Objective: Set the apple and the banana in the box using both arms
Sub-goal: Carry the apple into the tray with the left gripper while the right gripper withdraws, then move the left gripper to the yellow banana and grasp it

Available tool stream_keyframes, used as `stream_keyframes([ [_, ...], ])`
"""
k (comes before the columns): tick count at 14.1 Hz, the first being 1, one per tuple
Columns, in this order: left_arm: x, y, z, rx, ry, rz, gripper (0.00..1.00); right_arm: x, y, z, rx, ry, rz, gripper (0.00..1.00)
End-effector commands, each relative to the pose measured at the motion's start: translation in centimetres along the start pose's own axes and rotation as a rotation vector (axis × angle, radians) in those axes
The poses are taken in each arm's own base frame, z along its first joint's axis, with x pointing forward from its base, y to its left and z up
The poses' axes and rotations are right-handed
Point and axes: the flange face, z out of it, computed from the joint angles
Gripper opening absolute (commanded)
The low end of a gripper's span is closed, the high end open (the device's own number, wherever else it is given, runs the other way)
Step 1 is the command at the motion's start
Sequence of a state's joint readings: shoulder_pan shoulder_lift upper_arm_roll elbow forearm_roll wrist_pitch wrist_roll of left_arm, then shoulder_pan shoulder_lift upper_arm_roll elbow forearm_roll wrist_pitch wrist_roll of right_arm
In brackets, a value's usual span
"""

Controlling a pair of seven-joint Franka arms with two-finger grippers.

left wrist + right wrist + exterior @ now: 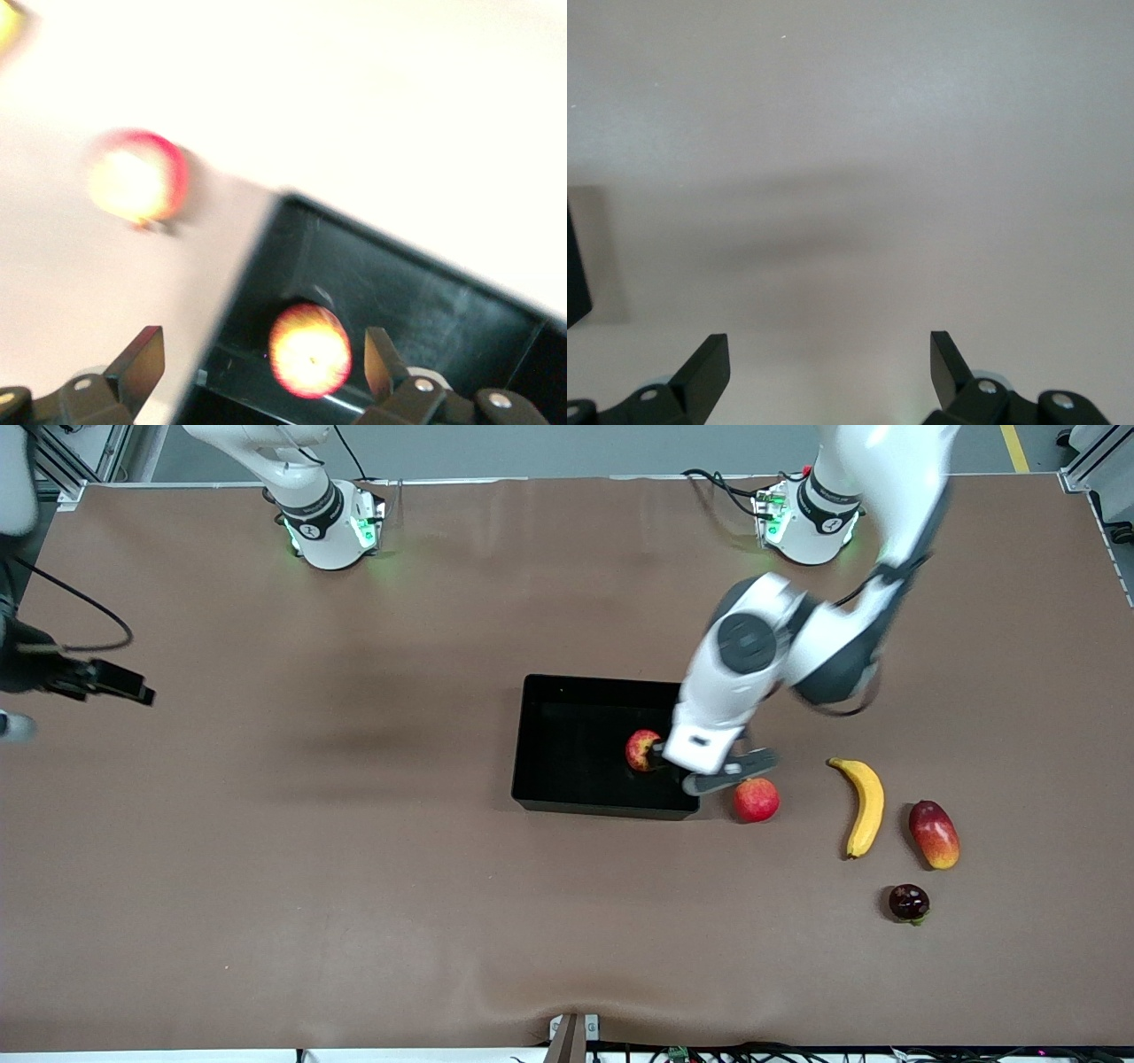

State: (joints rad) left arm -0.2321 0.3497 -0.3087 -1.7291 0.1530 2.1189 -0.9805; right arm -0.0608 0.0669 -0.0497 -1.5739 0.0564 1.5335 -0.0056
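Over the bare table at the right arm's end, the right gripper [829, 367] hangs wide open and is moving. Next comes the box [567, 695] with the apple [641, 749] lying inside it. Just above that apple, the left gripper [264, 365] hangs open, holding nothing, its arm bent down over the box's edge. The banana [865, 804] lies on the table toward the left arm's end, its long side pointing toward the front camera. The left arm is nearer to it.
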Motion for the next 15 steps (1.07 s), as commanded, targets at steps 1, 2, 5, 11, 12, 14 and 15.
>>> stream_keyframes([
  [1,5.4,-6.2,-1.2,0.042,0.008,-0.020,1.00,-1.2,-1.1,-3.2,-0.007,0.014,0.010,1.00],
  [2,7.7,-9.3,-0.3,0.068,-0.016,0.018,1.00,-1.6,-1.2,-3.6,-0.009,0.022,0.008,1.00],
  [5,14.4,-20.1,3.2,0.093,-0.094,0.186,1.00,-3.1,-1.8,-4.9,-0.012,0.021,-0.004,1.00],
  [11,16.9,-29.8,13.4,0.065,-0.207,0.248,1.00,-4.6,-3.7,-6.0,-0.059,0.009,-0.043,1.00],
  [12,16.8,-30.4,15.0,0.064,-0.208,0.254,1.00,-4.7,-3.5,-6.0,-0.059,0.002,-0.039,1.00],
  [14,16.6,-30.8,17.4,0.055,-0.200,0.259,0.97,-4.6,-3.4,-6.1,-0.054,0.007,-0.038,1.00],
  [15,16.6,-30.9,18.6,0.045,-0.197,0.256,0.94,-4.6,-3.5,-6.3,-0.047,0.013,-0.046,1.00],
])
